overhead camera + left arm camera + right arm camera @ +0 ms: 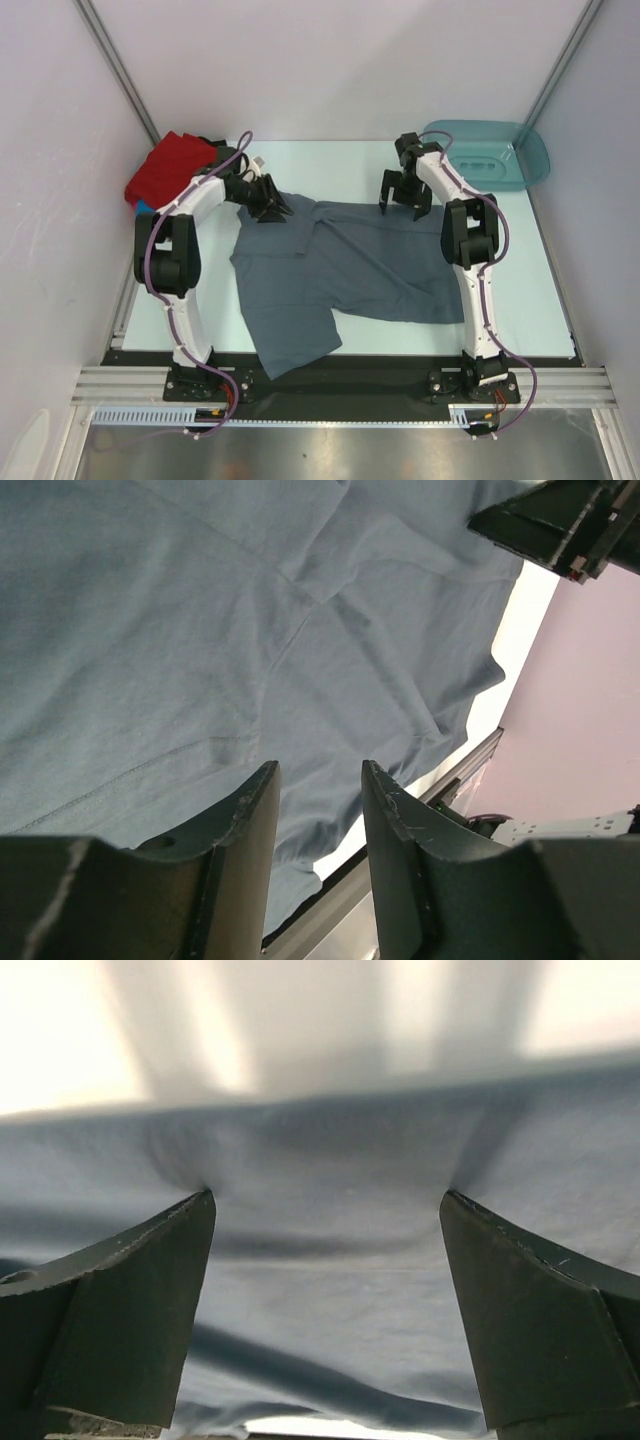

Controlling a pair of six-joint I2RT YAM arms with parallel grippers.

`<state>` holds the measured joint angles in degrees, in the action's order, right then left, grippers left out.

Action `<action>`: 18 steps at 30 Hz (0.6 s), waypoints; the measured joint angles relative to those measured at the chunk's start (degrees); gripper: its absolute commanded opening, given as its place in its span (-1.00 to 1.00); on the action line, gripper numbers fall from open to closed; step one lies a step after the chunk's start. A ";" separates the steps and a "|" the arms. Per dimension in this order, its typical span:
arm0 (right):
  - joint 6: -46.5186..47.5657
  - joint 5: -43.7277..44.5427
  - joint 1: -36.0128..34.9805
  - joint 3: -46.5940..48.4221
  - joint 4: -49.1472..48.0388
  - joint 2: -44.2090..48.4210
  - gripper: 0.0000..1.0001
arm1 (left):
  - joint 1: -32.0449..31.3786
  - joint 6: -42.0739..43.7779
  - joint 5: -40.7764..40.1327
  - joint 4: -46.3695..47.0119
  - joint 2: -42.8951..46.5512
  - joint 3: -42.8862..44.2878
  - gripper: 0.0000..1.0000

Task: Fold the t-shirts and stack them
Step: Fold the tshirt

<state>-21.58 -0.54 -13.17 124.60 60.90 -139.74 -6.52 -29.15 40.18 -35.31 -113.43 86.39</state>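
Two arms reach out over the desk (545,300) in the overhead view, and the slate grey-blue t-shirt (340,270) lies rumpled and spread, mostly on the near side of both sets of jaws. The left jaws hover over the shirt's far left corner, while the right jaws point down at its far right edge. Outboard of the left jaws a red t-shirt (172,165) lies bunched over a sliver of bright blue cloth (143,206). Beyond the right jaws a teal tub (495,158) stands at the desk's back edge, close to the shirt's far edge. From the left wrist, the left jaws stand partly apart with a bare gap; nothing is pinched between the tips. The grey-blue t-shirt (200,630) fills the view ahead of them, creased, with a seam running straight out from the gap. To the right of these jaws the cloth ends at a pale strip of desk (525,620), and the right jaws show dark in the upper right corner. From the right wrist, the right jaws are released, spread wide. Both tips press into the grey-blue t-shirt (330,1290) and dimple it, and a smooth band of cloth spans the space between them. Past the tips the view is bright and too blurred to tell.
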 measured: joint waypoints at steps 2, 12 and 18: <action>0.70 2.84 -0.46 0.79 -0.55 -0.50 1.00 | -0.13 -0.31 -0.15 -0.11 0.07 0.44 -0.14; 2.40 11.13 -3.19 0.35 -2.21 -0.96 0.94 | -0.42 -0.81 -2.12 -1.95 1.81 0.72 -0.17; 2.89 15.45 -4.59 3.69 -0.42 -2.56 1.00 | -0.57 -0.52 -3.21 -4.22 2.99 0.72 -0.17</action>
<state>-18.70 14.92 -17.76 128.29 60.49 -142.30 -7.09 -29.67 36.97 -39.53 -110.43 87.11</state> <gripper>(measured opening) 0.992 0.419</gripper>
